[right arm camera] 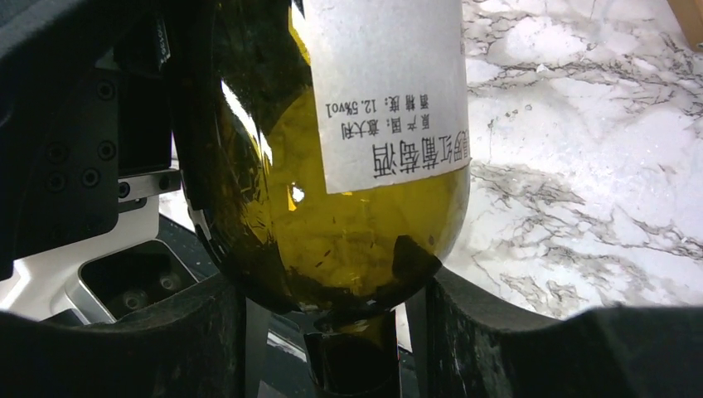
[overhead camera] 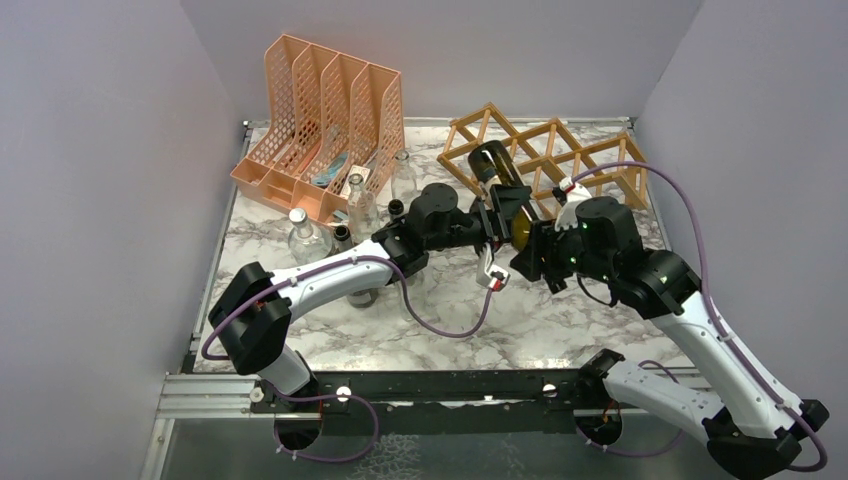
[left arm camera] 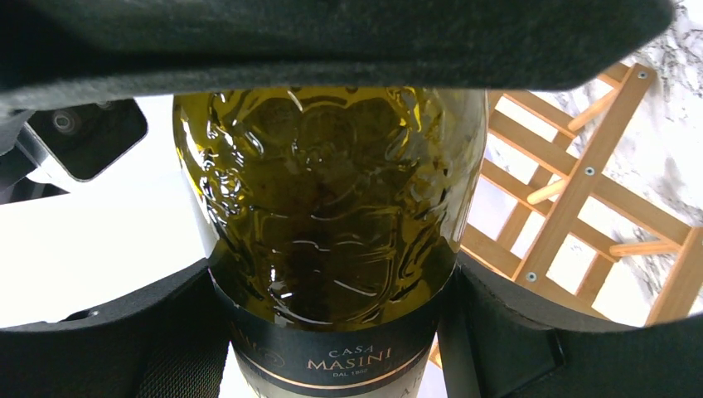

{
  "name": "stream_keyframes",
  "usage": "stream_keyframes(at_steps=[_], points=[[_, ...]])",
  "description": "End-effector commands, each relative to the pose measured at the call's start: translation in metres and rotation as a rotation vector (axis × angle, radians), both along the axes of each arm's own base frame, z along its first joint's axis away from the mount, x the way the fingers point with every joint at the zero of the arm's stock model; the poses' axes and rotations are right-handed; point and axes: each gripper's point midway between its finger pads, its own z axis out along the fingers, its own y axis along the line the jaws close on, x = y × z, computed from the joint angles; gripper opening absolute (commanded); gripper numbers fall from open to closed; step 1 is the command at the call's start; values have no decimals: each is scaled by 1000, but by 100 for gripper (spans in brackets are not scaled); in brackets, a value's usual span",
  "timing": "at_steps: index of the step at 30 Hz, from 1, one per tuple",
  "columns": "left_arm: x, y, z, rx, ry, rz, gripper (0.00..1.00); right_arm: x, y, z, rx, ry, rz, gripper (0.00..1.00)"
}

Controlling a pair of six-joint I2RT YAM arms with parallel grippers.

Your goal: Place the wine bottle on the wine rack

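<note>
Above the white marbled bench (overhead camera: pixel 450 340), my right gripper (overhead camera: pixel 533 250) closes around the neck of the dark green glass wine bottle (overhead camera: pixel 493 163). My left gripper (overhead camera: pixel 505 212) clasps its body. Its far end is clear of the tan wooden lattice wine rack (overhead camera: pixel 570 150).

wine bottle (overhead camera: pixel 497 165): dark olive-green glass, black label with gold lettering (white back label, black print) | wine rack (left arm camera: pixel 580 186): light tan wood | counter (overhead camera: pixel 560 320): white marble, grey veins | file organizer (overhead camera: pixel 320 110): peach-orange mesh | cables (overhead camera: pixel 445 333): purple
</note>
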Motion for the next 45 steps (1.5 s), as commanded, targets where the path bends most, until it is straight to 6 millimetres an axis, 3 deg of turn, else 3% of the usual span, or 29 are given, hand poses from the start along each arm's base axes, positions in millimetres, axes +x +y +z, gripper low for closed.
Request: stream_keyframes(at_steps=[1, 4, 9, 11, 12, 13, 14, 15, 22, 27, 30, 35, 41, 45], points=[[-19, 7, 76, -154, -124, -42, 0, 3, 12, 0, 44, -14, 26, 56], [-17, 7, 77, -154, -118, -34, 0, 3, 12, -4, 45, -7, 29, 44], [-17, 8, 78, -153, -115, -28, 0, 4, 11, -3, 37, -19, 28, 2], [-16, 10, 76, -150, -109, -22, 2, 7, 7, 5, 37, -56, 6, 1], [-16, 10, 75, -149, -107, -18, 20, 9, 6, 8, 41, -70, 0, 1], [-15, 10, 73, -148, -100, -13, 59, 11, 5, 13, 47, -89, -10, 1], [-14, 10, 72, -147, -92, -9, 87, 12, 3, 17, 48, -104, -23, 1], [-13, 11, 70, -145, -89, -1, 98, 14, 0, 22, 53, -123, -39, 1], [-16, 16, 63, -144, -51, 5, 99, 29, -25, 61, 95, -257, -216, 1], [-21, 24, 72, -181, 12, 7, 99, 35, -45, 65, 90, -273, -353, 1], [-25, 30, 84, -237, 118, 4, 99, 36, -46, 57, 84, -257, -368, 1], [-35, 47, 126, -410, 395, -11, 99, 35, -40, 35, 87, -209, -358, 1], [-28, 92, 190, -811, 887, 68, 99, 28, -29, 8, 98, -172, -290, 1], [-59, 111, 195, -819, 1084, 1, 99, 18, -11, -20, 104, -104, -179, 1]])
